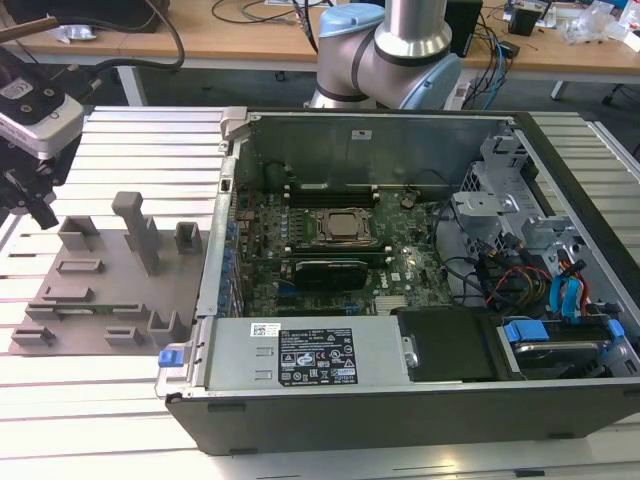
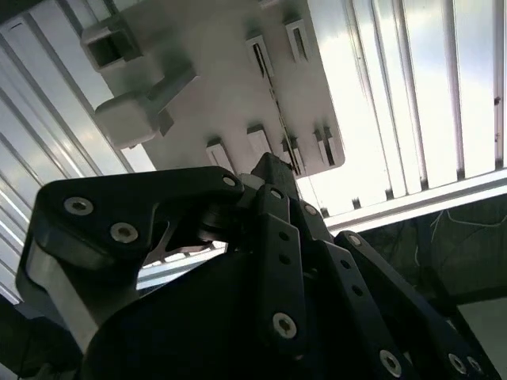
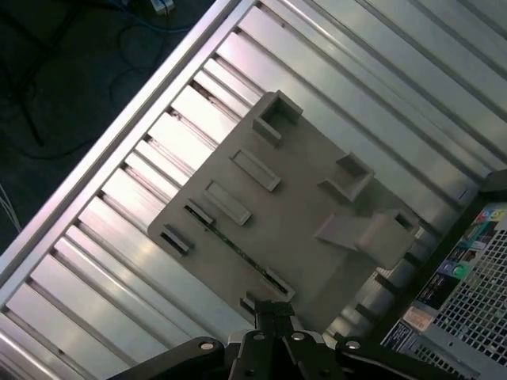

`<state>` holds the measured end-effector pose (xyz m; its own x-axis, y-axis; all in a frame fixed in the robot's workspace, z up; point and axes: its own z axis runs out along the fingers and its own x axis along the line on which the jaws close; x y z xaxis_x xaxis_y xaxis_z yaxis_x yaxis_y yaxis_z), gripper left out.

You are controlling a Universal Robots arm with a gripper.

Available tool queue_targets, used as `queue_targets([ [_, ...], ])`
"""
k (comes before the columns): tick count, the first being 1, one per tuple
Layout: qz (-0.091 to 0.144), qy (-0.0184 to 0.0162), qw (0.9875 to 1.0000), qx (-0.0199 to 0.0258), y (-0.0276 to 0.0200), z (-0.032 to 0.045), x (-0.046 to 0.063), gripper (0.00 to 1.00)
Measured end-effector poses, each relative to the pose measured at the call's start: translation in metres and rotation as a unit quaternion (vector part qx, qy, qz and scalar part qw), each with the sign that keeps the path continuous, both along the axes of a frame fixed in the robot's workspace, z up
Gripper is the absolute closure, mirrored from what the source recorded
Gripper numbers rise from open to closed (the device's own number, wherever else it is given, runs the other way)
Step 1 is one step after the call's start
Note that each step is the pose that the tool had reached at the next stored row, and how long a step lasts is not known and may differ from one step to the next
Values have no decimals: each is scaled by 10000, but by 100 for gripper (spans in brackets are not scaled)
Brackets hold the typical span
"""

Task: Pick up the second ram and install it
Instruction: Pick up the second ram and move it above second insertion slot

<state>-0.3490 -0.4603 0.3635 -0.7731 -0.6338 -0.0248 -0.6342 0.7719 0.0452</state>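
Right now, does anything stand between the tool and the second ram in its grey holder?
Nothing visible. In the first wrist view the tool hangs clear of the grey holder, with only open air between it and the second ram slotted there.

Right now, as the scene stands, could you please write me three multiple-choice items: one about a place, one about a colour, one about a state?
1. In the exterior view, where is the gripper?
A. over the processor socket
B. at the exterior view's left, by the holder plate
C. inside the drive bay

2. What colour is the holder plate?
A. red
B. grey
C. yellow

3. In what state is the second ram?
A. lying on the holder plate
B. held in the gripper
C. seated in the motherboard

Answers:
1 B: the gripper hangs at the far left, well apart from the open computer case.
2 B: both wrist views show the plate and its blocks grey.
3 A: the first wrist view shows the thin strip on the plate, apart from the gripper.
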Motion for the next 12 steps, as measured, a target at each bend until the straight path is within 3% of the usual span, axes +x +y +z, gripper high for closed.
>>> queue_targets([
  [8,377,0,9993,0,0,0,0,90],
  [12,639,0,9980,0,0,0,0,90],
])
